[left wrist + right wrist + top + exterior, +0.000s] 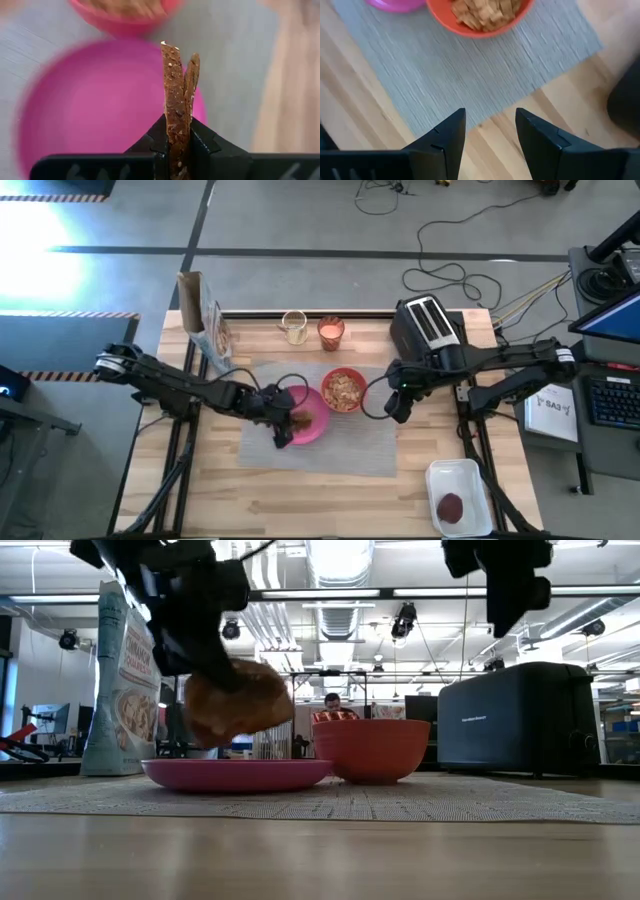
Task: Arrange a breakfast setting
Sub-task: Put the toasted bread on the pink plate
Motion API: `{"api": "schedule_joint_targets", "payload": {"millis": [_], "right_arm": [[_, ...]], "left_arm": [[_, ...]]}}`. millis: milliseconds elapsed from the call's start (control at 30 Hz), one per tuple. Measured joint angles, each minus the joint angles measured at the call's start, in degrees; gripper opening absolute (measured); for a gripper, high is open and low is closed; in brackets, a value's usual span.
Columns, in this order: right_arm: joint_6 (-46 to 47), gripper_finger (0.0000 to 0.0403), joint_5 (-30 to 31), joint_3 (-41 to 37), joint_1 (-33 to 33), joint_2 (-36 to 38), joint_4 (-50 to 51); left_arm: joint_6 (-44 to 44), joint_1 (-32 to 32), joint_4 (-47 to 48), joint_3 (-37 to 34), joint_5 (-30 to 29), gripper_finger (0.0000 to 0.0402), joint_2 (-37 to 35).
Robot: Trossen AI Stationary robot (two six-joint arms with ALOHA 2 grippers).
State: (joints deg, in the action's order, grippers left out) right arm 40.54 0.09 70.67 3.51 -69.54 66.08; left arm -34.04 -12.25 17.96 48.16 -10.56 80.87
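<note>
Above the pink plate (235, 774), the left claw (178, 145) pinches the toast slice (176, 100) edge-on, seemingly tilted

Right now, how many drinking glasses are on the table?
2. Both stand side by side at the table's far edge: a glass of pale yellowish liquid and, next to it toward the toaster, a glass of orange drink. None seems hidden.

One camera looks straight down on my surface (300, 490); another sits level at its edge. Both wrist cameras peer closely past my fingers, sharing the pink plate (90, 100).
</note>
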Motion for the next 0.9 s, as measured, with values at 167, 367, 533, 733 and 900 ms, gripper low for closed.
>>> {"api": "schedule_joint_targets", "payload": {"millis": [167,367,533,733,900], "right_arm": [[2.59,0.0158,0.00,-2.47,0.44,0.04,-0.33],[4.04,0.0157,-0.02,-4.44,1.29,0.06,-0.42],[6.17,0.0157,-0.08,-5.42,1.61,0.07,-0.37],[6.38,0.0157,-0.50,-5.67,1.64,0.07,-0.37],[6.16,0.0157,-0.47,-5.67,1.64,0.07,-0.38]], "left_arm": [[0.44,0.00,0.07,0.00,7.30,0.0020,3.22],[0.50,0.02,-0.47,0.02,8.05,0.0020,6.69],[0.37,0.02,-1.59,0.04,8.08,0.0020,8.40],[1.21,0.02,-0.18,1.52,8.04,0.0031,8.14],[5.68,0.07,9.97,6.57,1.48,0.0050,8.07]]}}
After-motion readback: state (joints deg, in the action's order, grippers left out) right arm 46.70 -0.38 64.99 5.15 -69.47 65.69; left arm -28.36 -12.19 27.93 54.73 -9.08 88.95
